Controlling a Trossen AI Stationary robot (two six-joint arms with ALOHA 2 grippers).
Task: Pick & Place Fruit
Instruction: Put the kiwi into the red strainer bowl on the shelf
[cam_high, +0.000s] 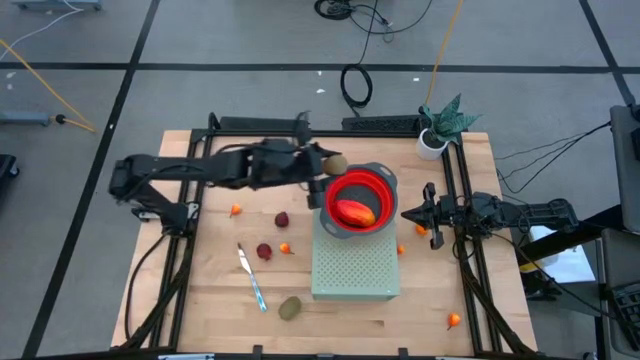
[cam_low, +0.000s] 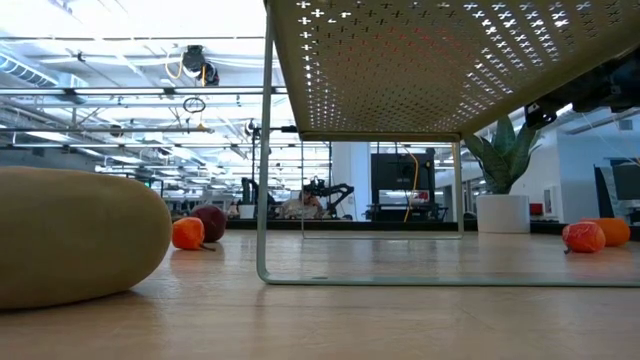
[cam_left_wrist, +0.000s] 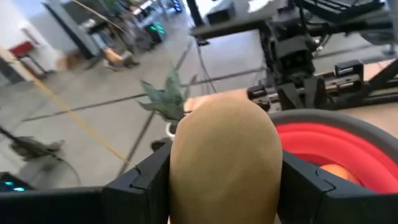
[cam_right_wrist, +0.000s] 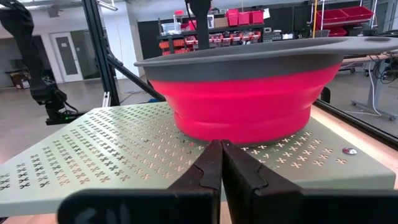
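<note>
your left pincer (cam_high: 333, 168) grips a brown-green oval fruit (cam_high: 336, 164) at the red bowl's (cam_high: 384, 196) rim.
your left arm reaches across the tabletop (cam_high: 215, 300); the elongated red-orange fruit (cam_high: 354, 211) lies in the bowl. your right pincer (cam_high: 428, 213) waits closed beside the perforated stand (cam_high: 355, 270).

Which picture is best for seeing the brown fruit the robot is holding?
The left wrist view: the brown-green oval fruit fills it, squeezed between the left gripper's fingers beside the red bowl. The high view shows it only small near the bowl's rim. The low and right wrist views do not show it.
</note>
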